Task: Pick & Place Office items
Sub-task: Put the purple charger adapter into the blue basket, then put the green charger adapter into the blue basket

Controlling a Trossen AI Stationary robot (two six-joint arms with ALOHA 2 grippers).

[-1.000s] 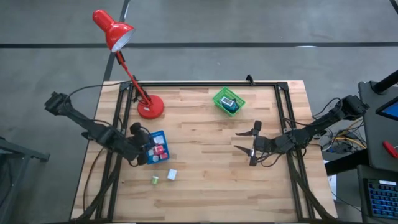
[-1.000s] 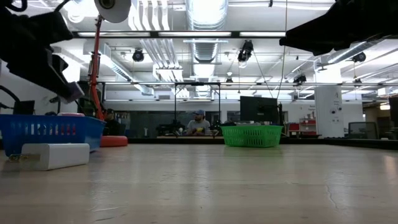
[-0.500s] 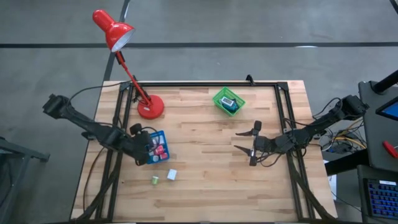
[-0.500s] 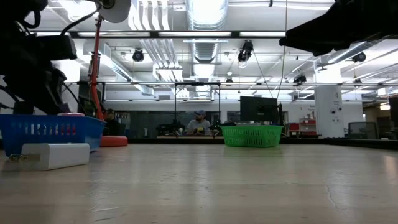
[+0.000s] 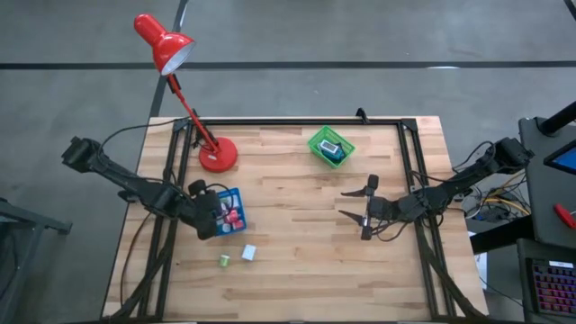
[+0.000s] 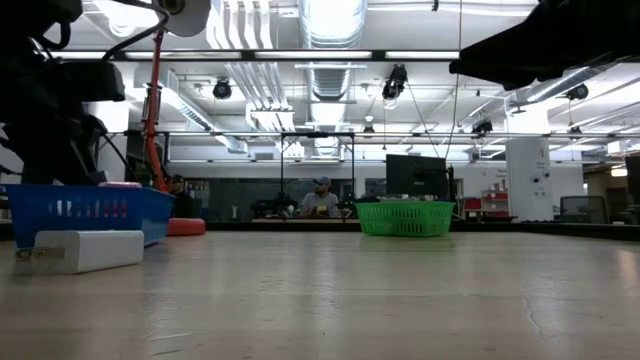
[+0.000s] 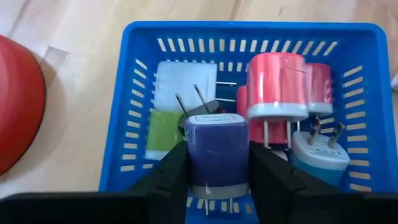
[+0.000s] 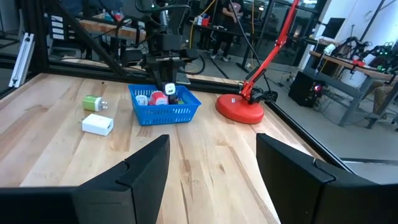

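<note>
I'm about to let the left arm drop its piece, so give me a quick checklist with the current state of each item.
1. Left hand shut on the purple charger: ok.
2. Charger over the blue basket: ok.
3. Room inside the basket: cannot tell; red chargers, a white one and a green one already fill much of it.
4. Right hand open, waiting away from the basket: ok.
5. Pieces left on the table: not ok; white block and green block remain.
</note>
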